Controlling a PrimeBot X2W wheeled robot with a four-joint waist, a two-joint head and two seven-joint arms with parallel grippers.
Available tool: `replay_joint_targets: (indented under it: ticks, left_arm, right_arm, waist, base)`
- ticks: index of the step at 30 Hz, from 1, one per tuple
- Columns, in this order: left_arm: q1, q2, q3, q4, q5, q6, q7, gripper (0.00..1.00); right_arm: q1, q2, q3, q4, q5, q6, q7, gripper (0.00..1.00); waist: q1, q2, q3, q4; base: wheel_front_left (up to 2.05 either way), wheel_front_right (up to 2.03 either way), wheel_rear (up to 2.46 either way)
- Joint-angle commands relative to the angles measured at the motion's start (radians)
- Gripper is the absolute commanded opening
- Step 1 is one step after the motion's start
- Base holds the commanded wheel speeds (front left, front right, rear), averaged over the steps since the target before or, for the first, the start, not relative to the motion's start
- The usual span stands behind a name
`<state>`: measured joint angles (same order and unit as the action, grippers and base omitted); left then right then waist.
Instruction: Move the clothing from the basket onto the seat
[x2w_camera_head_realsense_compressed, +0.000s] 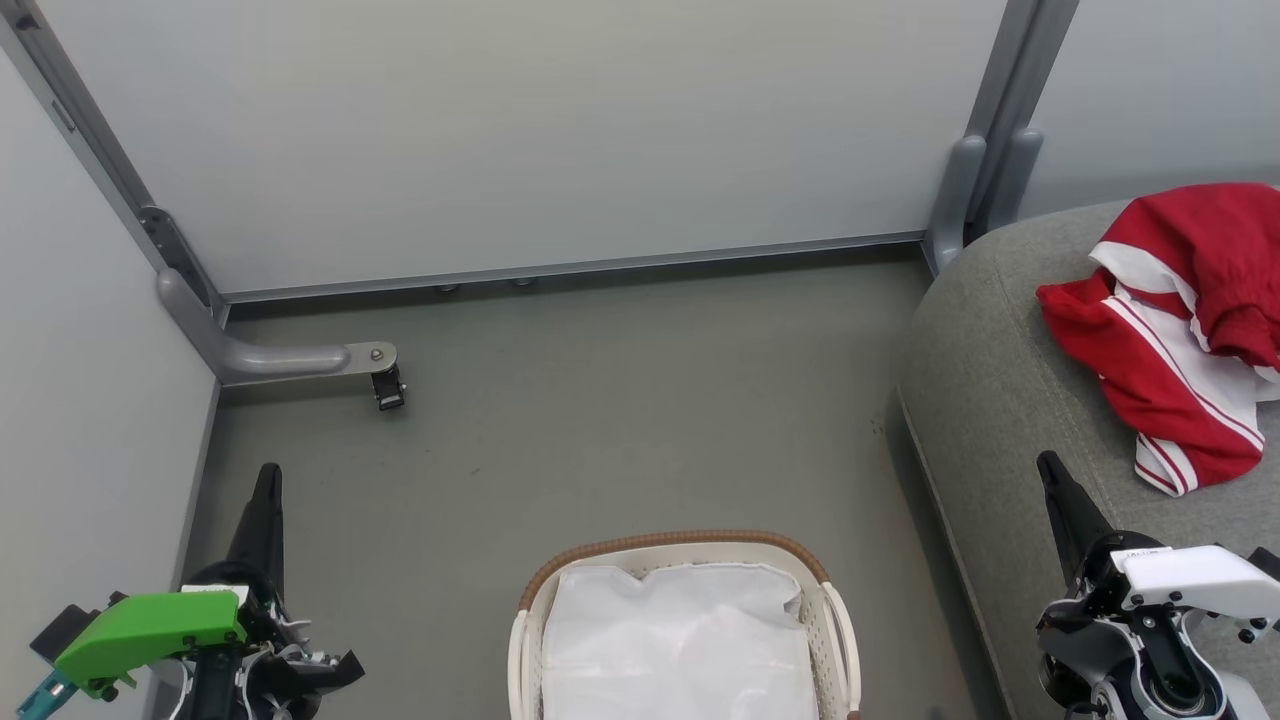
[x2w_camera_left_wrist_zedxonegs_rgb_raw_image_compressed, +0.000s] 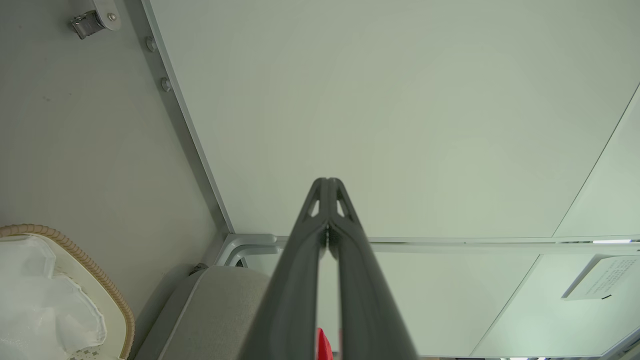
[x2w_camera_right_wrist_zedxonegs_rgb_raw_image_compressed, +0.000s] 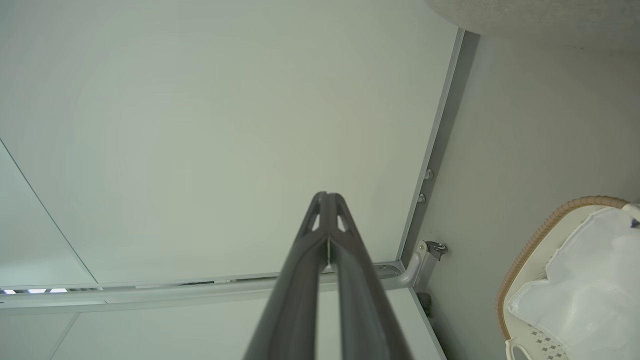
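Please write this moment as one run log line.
clothing: on seat | basket: white liner inside | left gripper: shut, empty | right gripper: shut, empty

Grey floor (x2w_camera_head_realsense_compressed: 600, 430), pale wall panels (x2w_camera_head_realsense_compressed: 520, 130), black caster (x2w_camera_head_realsense_compressed: 389, 389), metal foot (x2w_camera_head_realsense_compressed: 290, 358)

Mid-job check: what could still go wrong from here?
1. The crumpled liner in the basket might hide a garment; check before stopping.
2. The right gripper sits shut close to the clothing on the seat; swinging it could snag the hem.
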<state>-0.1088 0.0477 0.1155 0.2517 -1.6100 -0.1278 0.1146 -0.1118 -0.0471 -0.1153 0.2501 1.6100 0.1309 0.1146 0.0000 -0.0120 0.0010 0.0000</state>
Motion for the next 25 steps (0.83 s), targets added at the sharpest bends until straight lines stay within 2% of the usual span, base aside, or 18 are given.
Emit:
replay_joint_targets:
  ticks: [1, 25]
  left_arm:
    - [-0.012, 0.005, 0.002, -0.004, -0.004, -0.006, 0.004, 0.00]
    - [-0.012, 0.005, 0.002, -0.004, -0.004, -0.006, 0.004, 0.00]
  right_arm:
    - [-0.004, -0.006, -0.002, -0.002, 0.004, 0.000, 0.004, 0.00]
    - [-0.004, -0.006, -0.002, -0.002, 0.004, 0.000, 0.004, 0.00]
  waist:
    - [0.0000, 0.0120, 0.000, 0.000]
    - [0.0000, 0.0120, 0.000, 0.000]
  base:
    - [0.00, 0.00, 0.00]
    - [0.00, 0.00, 0.00]
